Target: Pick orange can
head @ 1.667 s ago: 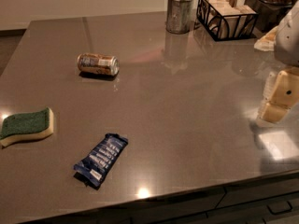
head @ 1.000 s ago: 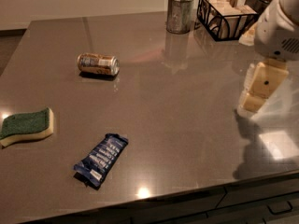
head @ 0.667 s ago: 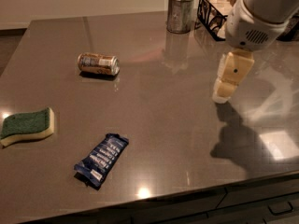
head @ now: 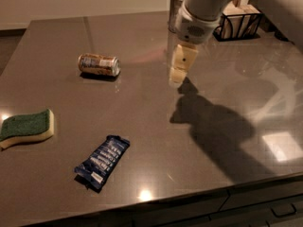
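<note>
The orange can (head: 99, 64) lies on its side on the dark table (head: 142, 126), at the middle left, its silver ends facing left and right. My gripper (head: 177, 79) hangs from the grey arm at the top centre, above the table and well to the right of the can. It touches nothing.
A blue snack bar (head: 102, 161) lies near the front edge. A green and yellow sponge (head: 26, 128) lies at the left edge. A black wire basket (head: 237, 21) stands at the back right. A metal cup (head: 174, 6) stands behind the arm. The arm's shadow falls on the right half.
The arm has swung in from the right edge toward the middle of the table, nearer to the can. The can, bar and sponge have not moved.
</note>
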